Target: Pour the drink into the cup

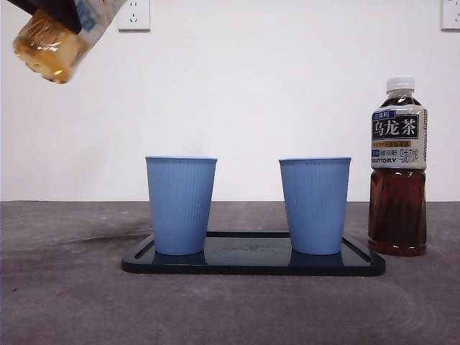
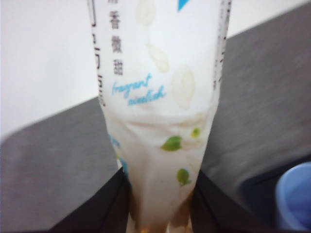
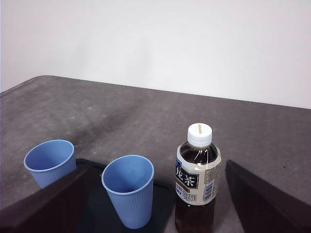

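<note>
Bottle point(image 1: 54, 39) aloft, grey table point(image 1: 65, 302), white wall point(image 1: 287, 86)

Pale-labelled plastic bottle of amber drink point(image 1: 54, 39) cut off at 11 o'clock of front view: only base and lower label visible, cap out of frame, gripper just a dark sliver. In left wrist view same bottle point(image 2: 158, 107) blurred, small label print still readable, top cropped. Blue ribbed plastic cup point(image 2: 295, 196) clipped at 4 o'clock. In right wrist view dark flat tray point(image 3: 163, 194) mostly hidden behind cups and jaws.
</note>
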{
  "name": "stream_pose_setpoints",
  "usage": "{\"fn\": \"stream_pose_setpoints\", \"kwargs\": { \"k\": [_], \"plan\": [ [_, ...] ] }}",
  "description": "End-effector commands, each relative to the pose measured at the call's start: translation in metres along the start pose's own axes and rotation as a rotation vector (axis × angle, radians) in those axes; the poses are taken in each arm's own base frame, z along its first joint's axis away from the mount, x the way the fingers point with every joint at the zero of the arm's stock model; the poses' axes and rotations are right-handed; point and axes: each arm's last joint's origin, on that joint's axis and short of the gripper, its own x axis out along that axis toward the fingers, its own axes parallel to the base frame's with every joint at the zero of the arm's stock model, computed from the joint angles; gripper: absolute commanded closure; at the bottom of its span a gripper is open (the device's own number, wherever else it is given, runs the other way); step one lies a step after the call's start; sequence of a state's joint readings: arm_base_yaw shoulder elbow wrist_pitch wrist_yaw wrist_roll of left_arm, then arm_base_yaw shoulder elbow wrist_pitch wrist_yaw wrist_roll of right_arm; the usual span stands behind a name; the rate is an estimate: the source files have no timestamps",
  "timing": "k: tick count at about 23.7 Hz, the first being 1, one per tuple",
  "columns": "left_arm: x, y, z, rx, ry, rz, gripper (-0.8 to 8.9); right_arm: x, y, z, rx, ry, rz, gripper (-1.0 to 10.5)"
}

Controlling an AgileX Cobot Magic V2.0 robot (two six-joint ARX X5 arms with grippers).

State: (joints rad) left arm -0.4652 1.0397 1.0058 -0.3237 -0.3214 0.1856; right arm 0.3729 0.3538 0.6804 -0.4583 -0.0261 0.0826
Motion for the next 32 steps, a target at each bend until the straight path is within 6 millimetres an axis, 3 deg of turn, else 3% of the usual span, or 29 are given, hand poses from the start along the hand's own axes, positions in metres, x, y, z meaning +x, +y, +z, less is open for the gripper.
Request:
{"fn": "stream_pose_setpoints", "kwargs": {
  "k": [1, 8, 20, 32],
  "plan": [
    [-0.004, 0.007, 0.013, -0.186, -0.090, -0.037, 7.96, -0.002, 0.001, 0.005, -0.006, -0.021, 0.006, 5.1],
    [0.006, 0.006, -0.002, -0.275, -0.158, -0.082, 7.97, -0.002, 0.001, 0.005, -0.006, -0.021, 0.005, 5.1],
    [0.027, -0.013, -0.066, -0.376, -0.224, -0.084, 7.97, -0.002, 0.001, 0.005, -0.006, -0.021, 0.006, 5.1],
    [0.059, -0.034, -0.126, -0.360, -0.153, -0.087, 7.97, -0.002, 0.001, 0.005, -0.006, -0.020, 0.007, 5.1]
  ]
}}
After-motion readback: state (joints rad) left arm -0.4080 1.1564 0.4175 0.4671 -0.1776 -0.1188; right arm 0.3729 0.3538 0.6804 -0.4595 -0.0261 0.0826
